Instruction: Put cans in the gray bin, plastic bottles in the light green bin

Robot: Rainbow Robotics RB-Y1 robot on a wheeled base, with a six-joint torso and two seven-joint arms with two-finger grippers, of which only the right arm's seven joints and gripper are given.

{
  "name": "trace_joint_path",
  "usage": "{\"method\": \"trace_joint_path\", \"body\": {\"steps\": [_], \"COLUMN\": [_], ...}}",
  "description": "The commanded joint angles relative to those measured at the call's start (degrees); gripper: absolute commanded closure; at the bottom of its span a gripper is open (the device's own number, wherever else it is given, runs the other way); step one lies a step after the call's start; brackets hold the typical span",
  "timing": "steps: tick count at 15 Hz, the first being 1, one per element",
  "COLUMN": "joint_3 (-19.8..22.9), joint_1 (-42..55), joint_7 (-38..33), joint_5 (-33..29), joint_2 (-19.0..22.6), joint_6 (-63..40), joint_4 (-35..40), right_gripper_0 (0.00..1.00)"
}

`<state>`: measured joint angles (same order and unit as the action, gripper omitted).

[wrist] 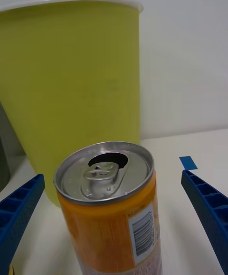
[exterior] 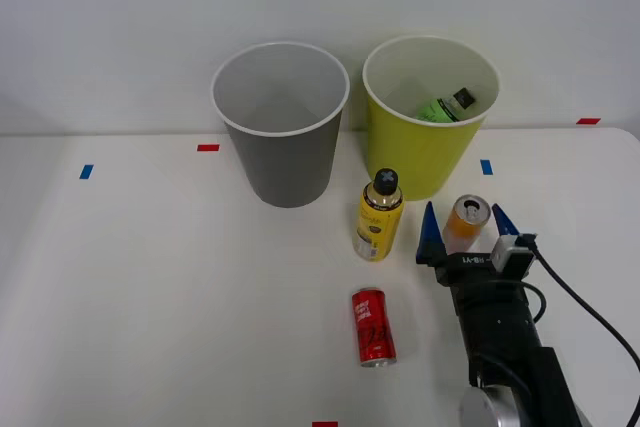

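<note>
- Front view, lower right: right arm [exterior: 505,347] in from bottom edge, black cable looping off it toward the right edge.
- Right gripper [exterior: 463,230] wide open, blue fingers [exterior: 429,230] either side of upright orange can [exterior: 466,223]; gaps visible on both sides, nothing held.
- Wrist view up close: orange can [wrist: 111,208] standing between the two fingers [wrist: 19,211], clear of both; silver top with pull tab and opened mouth, barcode on the side. Not readable in the front view.
- Lower centre of front view: red can [exterior: 372,326] lying on its side on the white table [exterior: 150,297], lettering up, well apart from the gripper.
- Mid frame, left of orange can: yellow bottle [exterior: 379,217] upright, black cap, just in front of the bins.
- Upper centre: gray bin [exterior: 283,162], pale inside.
- Upper right: light green bin [exterior: 425,152], green bottle [exterior: 445,106] lying inside, black cap toward the right.
- Wrist view: light green bin [wrist: 71,89] wall right behind the orange can; inside of bin hidden there.
- Blue tape mark [wrist: 188,162] on table beside one finger.
</note>
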<state>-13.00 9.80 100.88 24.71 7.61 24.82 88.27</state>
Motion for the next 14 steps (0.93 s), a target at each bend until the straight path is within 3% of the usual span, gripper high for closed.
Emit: {"method": "trace_joint_path", "body": {"steps": [1,4,5,7,9,14], "joint_3": [0.34,0.52,0.52,0.61,0.78,1.13], "joint_1": [-0.93,-1.10,-1.10,-1.10,-1.10,-0.84], "joint_7": [0.98,2.30,2.74,3.53,4.06,5.20], "joint_5": [0.43,-0.01,-0.28,-0.45,-0.19,0.43], "joint_2": [-0.58,-0.31,-0.14,-0.23,-0.31,-0.67], "joint_6": [-1.00,-1.00,-1.00,-1.00,-1.00,-1.00], "joint_4": [0.06,0.06,0.06,0.06,0.06,0.06], "right_gripper_0": [0.00,0.00,0.05,0.91,1.00,1.00]}}
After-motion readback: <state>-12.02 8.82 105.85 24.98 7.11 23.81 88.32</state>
